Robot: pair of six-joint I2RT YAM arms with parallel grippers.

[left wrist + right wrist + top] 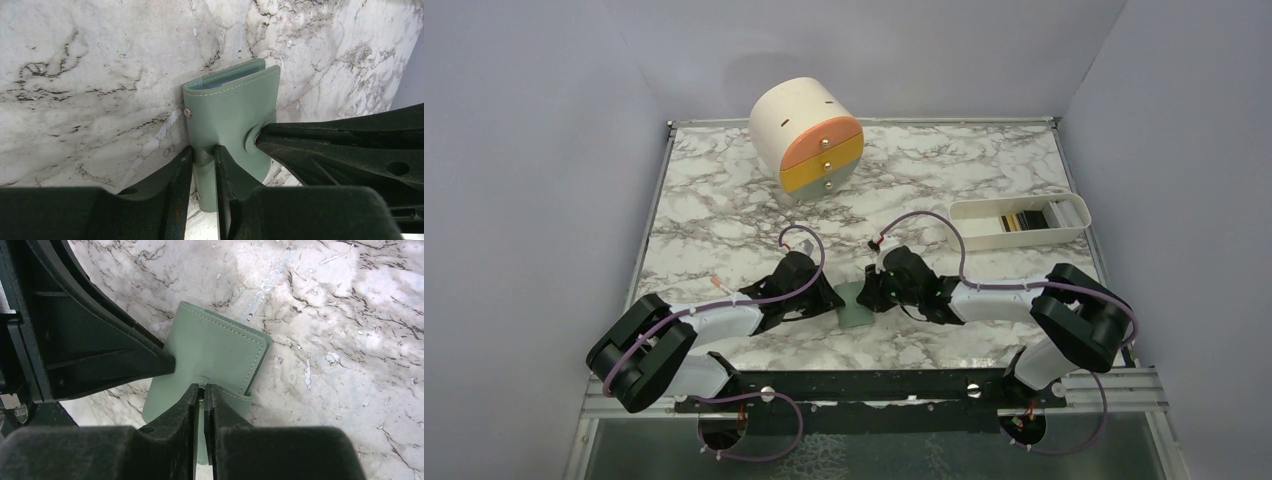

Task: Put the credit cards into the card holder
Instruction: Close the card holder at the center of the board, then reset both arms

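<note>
The sage-green card holder (854, 306) lies folded on the marble table between my two grippers. In the left wrist view the card holder (232, 107) shows its teal-lined far edge, and my left gripper (204, 157) is shut on a pinched part of its near cover. In the right wrist view my right gripper (201, 392) is shut on the snap tab of the card holder (215, 345). From above, the left gripper (832, 300) and right gripper (870, 294) meet at it. The credit cards (1024, 220), black and tan, stand in the white tray.
The long white tray (969, 228) sits at the right edge of the table. A cream cylinder (807, 140) with orange, yellow and grey drawers stands at the back. The other arm's fingers (340, 145) (100, 355) crowd each wrist view.
</note>
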